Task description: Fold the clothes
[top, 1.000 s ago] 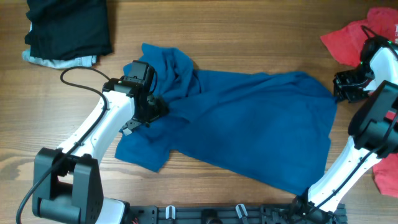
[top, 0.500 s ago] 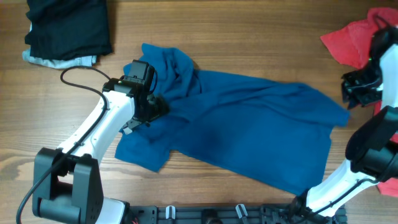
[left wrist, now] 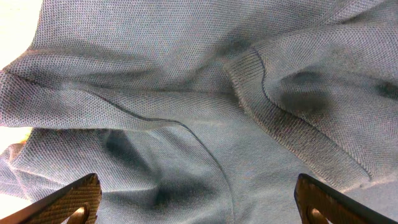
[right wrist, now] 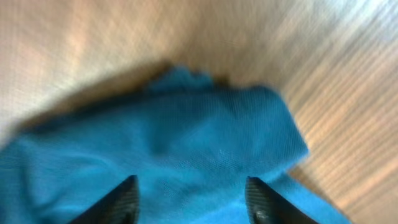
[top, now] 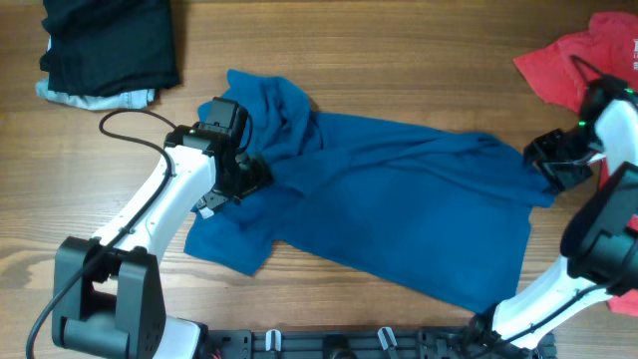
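Blue shirt [top: 389, 199] is lying rumpled on the counter [top: 399, 60]. Left claw [top: 247, 173] is gaping over its bunched end. Right claw [top: 548, 165] is gaping at its hem corner. Risk: that corner slackening, so creases are getting folded in.

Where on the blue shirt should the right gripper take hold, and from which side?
On the blue shirt, take the right-hand corner, coming from the right over the bare table. It lies low on the wood with free edges, just under the open right gripper.
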Controlling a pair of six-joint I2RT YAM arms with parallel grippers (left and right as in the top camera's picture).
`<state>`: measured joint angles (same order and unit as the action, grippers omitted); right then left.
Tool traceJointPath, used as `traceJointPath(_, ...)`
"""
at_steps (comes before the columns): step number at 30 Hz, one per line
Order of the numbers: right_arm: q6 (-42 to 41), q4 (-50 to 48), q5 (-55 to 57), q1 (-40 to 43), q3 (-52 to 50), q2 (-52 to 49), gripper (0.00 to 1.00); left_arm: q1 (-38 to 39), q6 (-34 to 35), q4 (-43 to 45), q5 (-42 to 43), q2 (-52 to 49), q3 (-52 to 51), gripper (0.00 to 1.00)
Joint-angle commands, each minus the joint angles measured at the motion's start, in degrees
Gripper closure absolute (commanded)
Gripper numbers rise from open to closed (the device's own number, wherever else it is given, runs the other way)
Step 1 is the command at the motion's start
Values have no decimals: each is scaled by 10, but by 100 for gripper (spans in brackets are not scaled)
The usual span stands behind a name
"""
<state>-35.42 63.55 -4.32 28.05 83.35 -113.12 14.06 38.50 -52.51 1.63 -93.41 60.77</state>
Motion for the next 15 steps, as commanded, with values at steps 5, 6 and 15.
traceJointPath(5, 164, -67, -126, 94, -12, 10, 0, -4, 5, -2, 5, 11, -5, 0)
traceJointPath(6, 179, -89, -137, 94, -31, 10, 1, -4, 5, -1, 5, 11, -5, 0)
traceJointPath(15, 232, -176, -203, 94, -107, 9, 35, -4, -12, -9, 3, 11, -5, 0)
